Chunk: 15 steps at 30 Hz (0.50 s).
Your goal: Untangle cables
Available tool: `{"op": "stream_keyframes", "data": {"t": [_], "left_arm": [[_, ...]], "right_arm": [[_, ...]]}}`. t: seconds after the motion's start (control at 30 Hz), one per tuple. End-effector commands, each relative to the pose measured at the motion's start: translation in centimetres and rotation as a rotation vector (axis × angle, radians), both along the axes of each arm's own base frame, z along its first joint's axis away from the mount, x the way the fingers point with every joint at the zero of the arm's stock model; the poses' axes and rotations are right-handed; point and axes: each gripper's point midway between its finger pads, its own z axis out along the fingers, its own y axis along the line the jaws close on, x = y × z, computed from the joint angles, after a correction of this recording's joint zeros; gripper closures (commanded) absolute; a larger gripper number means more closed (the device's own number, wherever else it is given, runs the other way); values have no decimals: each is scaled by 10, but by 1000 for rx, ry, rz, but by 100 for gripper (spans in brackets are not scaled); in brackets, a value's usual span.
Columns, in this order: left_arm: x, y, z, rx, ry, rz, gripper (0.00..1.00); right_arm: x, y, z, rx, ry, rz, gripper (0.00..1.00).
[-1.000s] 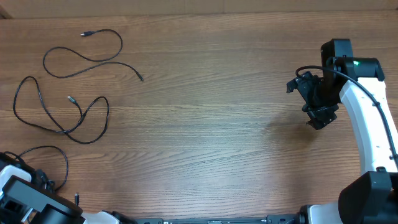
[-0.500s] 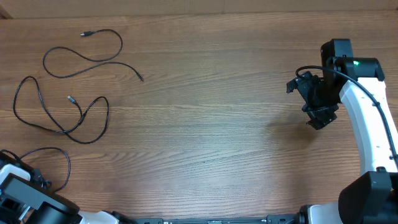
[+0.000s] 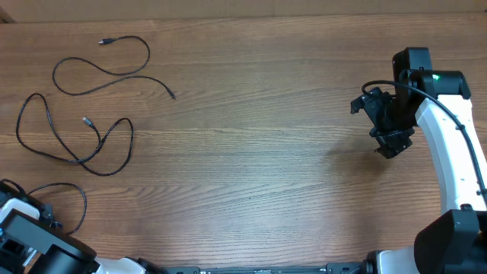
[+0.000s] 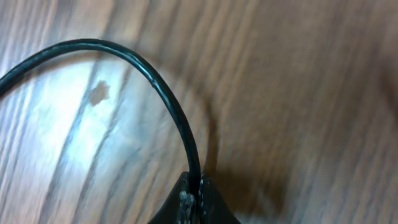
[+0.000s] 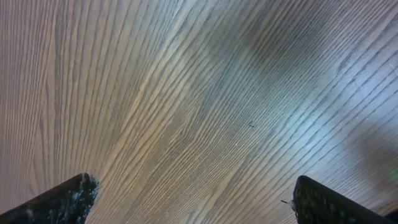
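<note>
Three thin black cables lie at the table's left. One (image 3: 106, 74) curves at the far left, with plugs at both ends. A second (image 3: 72, 148) loops below it. A third (image 3: 68, 189) arcs at the front left corner into my left gripper (image 4: 194, 198), which is shut on it; in the left wrist view the cable (image 4: 155, 81) curves up and left from the fingertips. The left gripper is mostly hidden under its arm (image 3: 30, 240) in the overhead view. My right gripper (image 3: 393, 144) is open and empty over bare wood at the right; its fingertips show in the right wrist view (image 5: 193, 199).
The wooden table (image 3: 251, 152) fills the view. The right arm's white link (image 3: 456, 160) runs along the right edge. Thick black robot wiring (image 3: 373, 95) loops beside the right wrist.
The front-left cable loop has shifted slightly toward the front edge with my left gripper. The right arm has not moved.
</note>
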Motion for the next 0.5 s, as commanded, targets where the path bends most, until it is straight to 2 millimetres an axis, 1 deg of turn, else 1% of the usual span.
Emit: {"op": "stream_keyframes", "data": {"t": [0.0, 0.3, 0.37, 0.47], "left_arm": [[16, -28, -29, -132, 44, -282, 96], [50, -31, -27, -96, 91, -558, 96], [54, -33, -27, -97, 111, -621, 96], [54, -34, -27, -100, 114, -631, 96]], "right_arm": [[3, -1, 7, -4, -26, 2, 0], [3, -1, 7, -4, -26, 2, 0], [3, -1, 7, -4, -26, 2, 0], [3, -1, 7, -4, -26, 2, 0]]}}
